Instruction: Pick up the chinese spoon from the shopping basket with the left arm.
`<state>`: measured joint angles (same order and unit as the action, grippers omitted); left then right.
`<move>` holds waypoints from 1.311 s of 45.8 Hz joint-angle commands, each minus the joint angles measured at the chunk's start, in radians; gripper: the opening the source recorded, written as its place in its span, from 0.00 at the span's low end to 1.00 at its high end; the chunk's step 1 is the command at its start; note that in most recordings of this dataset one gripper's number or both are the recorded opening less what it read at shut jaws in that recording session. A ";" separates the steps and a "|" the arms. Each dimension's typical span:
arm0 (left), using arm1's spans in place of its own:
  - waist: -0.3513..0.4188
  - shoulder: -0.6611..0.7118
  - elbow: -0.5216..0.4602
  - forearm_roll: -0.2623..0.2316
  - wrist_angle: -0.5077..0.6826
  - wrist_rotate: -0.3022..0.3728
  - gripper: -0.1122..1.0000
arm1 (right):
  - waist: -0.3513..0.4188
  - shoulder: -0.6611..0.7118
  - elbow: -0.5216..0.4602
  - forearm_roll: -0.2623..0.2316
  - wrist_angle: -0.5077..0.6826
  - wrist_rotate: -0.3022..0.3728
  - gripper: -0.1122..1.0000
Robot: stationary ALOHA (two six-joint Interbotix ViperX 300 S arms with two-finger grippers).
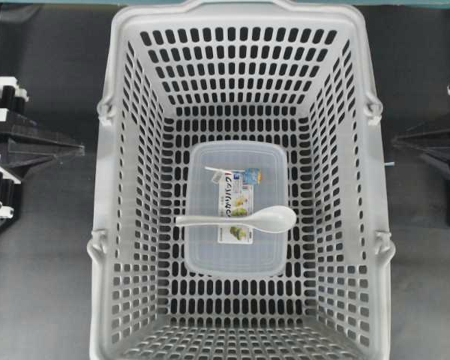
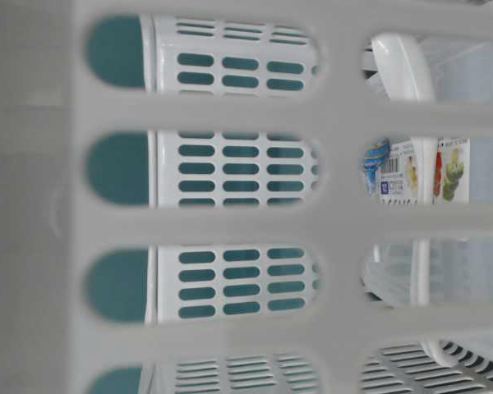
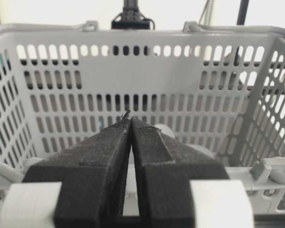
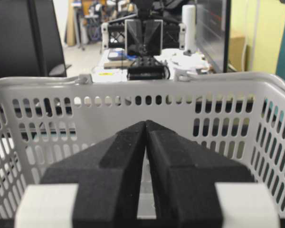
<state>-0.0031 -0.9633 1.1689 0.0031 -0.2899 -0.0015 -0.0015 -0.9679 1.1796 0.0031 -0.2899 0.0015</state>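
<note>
The white chinese spoon (image 1: pixel 244 219) lies across the lid of a clear labelled container, bowl to the right, on the floor of the light-grey shopping basket (image 1: pixel 105 187). In the table-level view the spoon (image 2: pixel 404 70) shows through the basket wall (image 2: pixel 230 222). My left gripper (image 1: pixel 79 150) is shut and empty, outside the basket's left wall and pointing at it; its tips (image 3: pixel 130 118) meet in front of the basket (image 3: pixel 142 71). My right gripper (image 1: pixel 396 141) is shut and empty outside the right wall; its tips (image 4: pixel 145 122) face the basket (image 4: pixel 133 90).
The clear rectangular container (image 1: pixel 210 255) fills the middle of the basket floor under the spoon. The basket walls are tall and slotted, with handle hinges (image 1: pixel 105 111) on the rim. Dark table surface (image 1: pixel 37 285) lies on both sides of the basket.
</note>
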 commanded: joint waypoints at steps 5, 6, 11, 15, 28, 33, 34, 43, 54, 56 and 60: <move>0.000 0.046 -0.176 0.041 0.235 -0.014 0.10 | 0.000 0.006 -0.018 0.008 0.003 0.015 0.10; -0.002 0.055 -0.196 0.041 0.279 -0.011 0.10 | 0.000 0.006 -0.020 0.008 0.006 0.018 0.10; -0.009 0.121 -0.322 0.041 0.491 -0.009 0.10 | -0.002 0.006 -0.025 0.008 0.017 0.029 0.10; -0.023 0.172 -0.408 0.041 0.581 -0.008 0.10 | -0.002 0.008 -0.032 0.008 0.021 0.037 0.10; -0.051 0.393 -0.658 0.041 0.819 -0.006 0.10 | -0.005 0.008 -0.038 0.009 0.094 0.075 0.11; -0.055 0.494 -0.739 0.041 0.899 -0.006 0.10 | -0.005 0.005 -0.041 0.009 0.106 0.081 0.20; -0.055 0.511 -0.755 0.041 0.916 -0.006 0.10 | -0.005 0.005 -0.043 0.009 0.107 0.083 0.22; -0.054 0.698 -0.917 0.041 1.040 -0.006 0.10 | -0.005 0.005 -0.046 0.009 0.106 0.083 0.63; -0.061 0.865 -1.032 0.041 1.085 -0.014 0.24 | -0.006 0.005 -0.046 0.009 0.106 0.083 0.70; -0.064 0.899 -1.060 0.041 1.117 -0.014 0.36 | -0.006 0.005 -0.046 0.009 0.107 0.083 0.70; -0.069 0.962 -1.104 0.041 1.190 -0.014 0.59 | -0.009 0.003 -0.046 0.009 0.107 0.083 0.70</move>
<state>-0.0660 -0.0430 0.1304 0.0414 0.8422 -0.0138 -0.0061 -0.9679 1.1566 0.0092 -0.1779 0.0844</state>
